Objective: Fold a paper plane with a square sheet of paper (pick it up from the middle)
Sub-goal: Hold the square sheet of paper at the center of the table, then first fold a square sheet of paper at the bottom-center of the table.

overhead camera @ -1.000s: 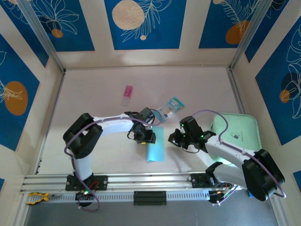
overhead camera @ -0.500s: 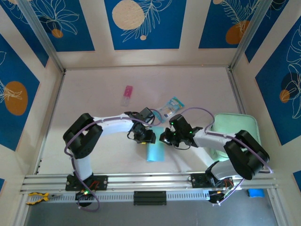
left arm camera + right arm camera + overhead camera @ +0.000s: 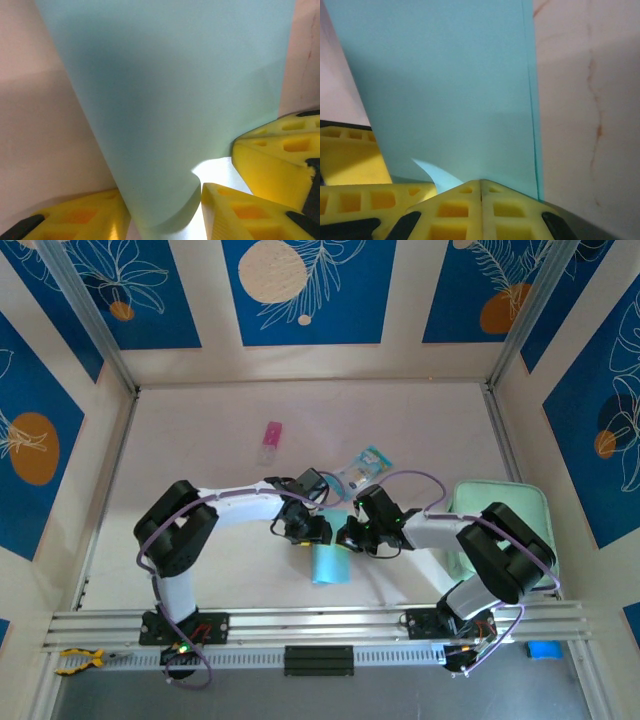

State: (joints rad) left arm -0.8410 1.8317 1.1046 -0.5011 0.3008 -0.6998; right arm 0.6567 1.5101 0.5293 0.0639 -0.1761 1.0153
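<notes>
Item: thin light-blue sheet of paper (image 3: pixel 330 564), folded narrow, lying on the pale counter (image 3: pixel 200 450) about midway between its left and right edges and toward the near edge, with its middle between my two hands. My left hand (image 3: pixel 307 532) has its yellow fingers (image 3: pixel 75 222) set either side of the sheet's curled fold, part open. My right hand (image 3: pixel 349 537), just beside the left, has its fingers pressed together tip to tip at the sheet's middle; a teal-and-clear printed packet (image 3: pixel 367 466) lies just beyond, and a pale mint-green pad (image 3: pixel 510 520) near the right edge.
</notes>
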